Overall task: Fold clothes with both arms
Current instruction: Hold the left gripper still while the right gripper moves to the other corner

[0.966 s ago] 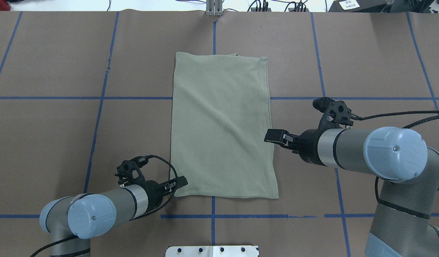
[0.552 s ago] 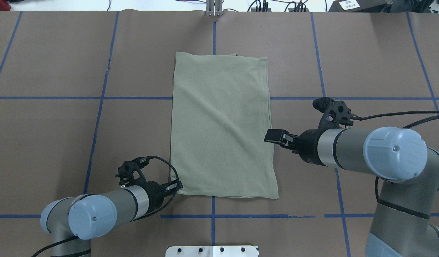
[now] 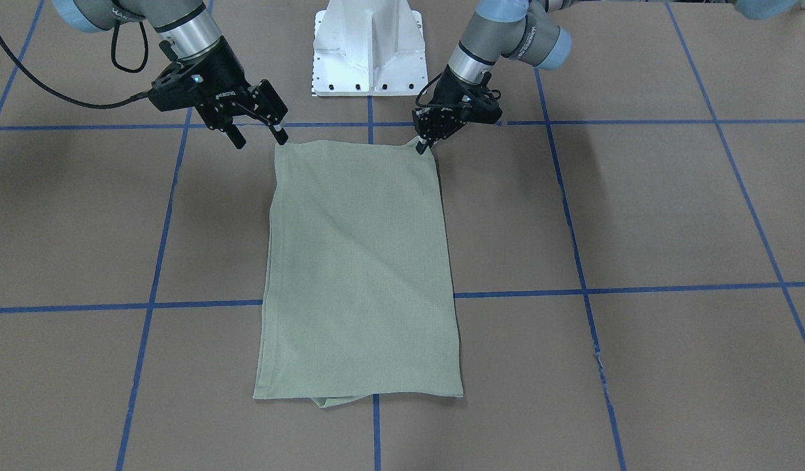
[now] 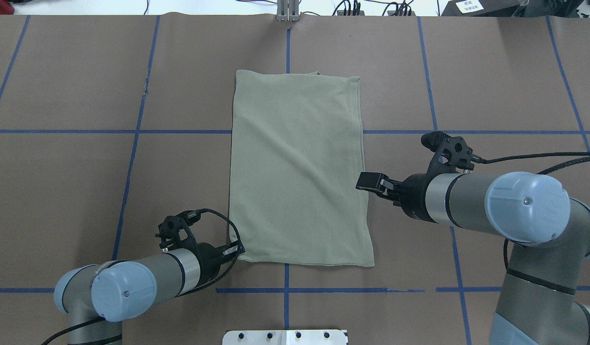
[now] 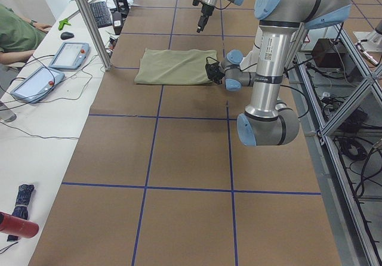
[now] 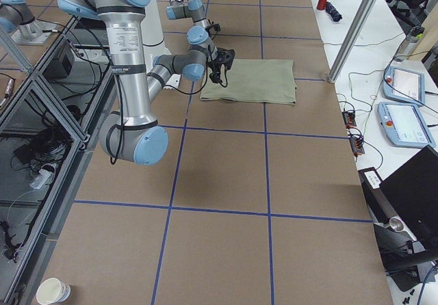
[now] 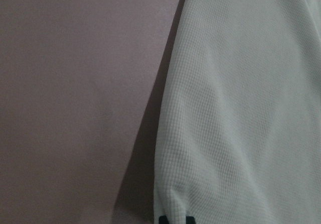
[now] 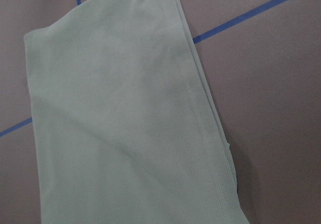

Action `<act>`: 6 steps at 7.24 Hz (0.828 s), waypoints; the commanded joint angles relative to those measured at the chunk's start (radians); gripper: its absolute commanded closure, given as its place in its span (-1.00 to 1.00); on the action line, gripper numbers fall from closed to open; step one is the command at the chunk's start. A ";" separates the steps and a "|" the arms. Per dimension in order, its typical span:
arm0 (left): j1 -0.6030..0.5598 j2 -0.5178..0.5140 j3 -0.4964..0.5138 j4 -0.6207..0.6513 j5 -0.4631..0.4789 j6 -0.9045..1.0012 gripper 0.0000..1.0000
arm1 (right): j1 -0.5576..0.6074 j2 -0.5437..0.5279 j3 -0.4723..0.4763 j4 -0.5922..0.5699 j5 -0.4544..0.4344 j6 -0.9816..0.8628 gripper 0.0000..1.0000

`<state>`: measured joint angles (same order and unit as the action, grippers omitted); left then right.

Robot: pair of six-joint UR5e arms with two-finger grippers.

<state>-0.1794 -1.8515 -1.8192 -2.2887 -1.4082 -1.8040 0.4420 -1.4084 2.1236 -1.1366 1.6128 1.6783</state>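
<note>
- While the fold is unfinished, the left gripper (image 4: 235, 250) sits low at the near-left corner of the shirt. Its jaws are together and seem to pinch that corner. The wrist view shows dark tips at the cloth's edge.
- At centre, the pale sage-green knit shirt (image 4: 297, 167) lies flat on the brown tabletop (image 4: 84, 191), folded into a long rectangle.
- The right gripper (image 3: 261, 139) hangs raised beside the shirt's right edge, jaws apart, holding nothing.
- Likely risks: lifting with only one corner held would drag the rectangle askew, and a shallow pinch may catch just the top layer, letting the folds slide open.
</note>
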 commanded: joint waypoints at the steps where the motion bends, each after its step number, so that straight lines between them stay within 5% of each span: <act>1: 0.000 0.000 -0.009 0.000 0.000 0.000 1.00 | -0.052 0.002 -0.020 -0.014 -0.068 0.174 -0.75; 2: 0.000 -0.001 -0.012 0.000 -0.001 0.000 1.00 | -0.072 0.026 -0.022 -0.079 -0.073 0.304 -0.51; 4: 0.000 -0.005 -0.014 0.000 -0.002 0.000 1.00 | -0.139 0.165 -0.042 -0.326 -0.088 0.380 -0.50; 6: 0.000 -0.009 -0.012 0.000 -0.002 0.000 1.00 | -0.225 0.198 -0.135 -0.342 -0.180 0.428 -0.54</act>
<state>-0.1795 -1.8591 -1.8324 -2.2887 -1.4097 -1.8040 0.2676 -1.2343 2.0360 -1.4534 1.4823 2.0754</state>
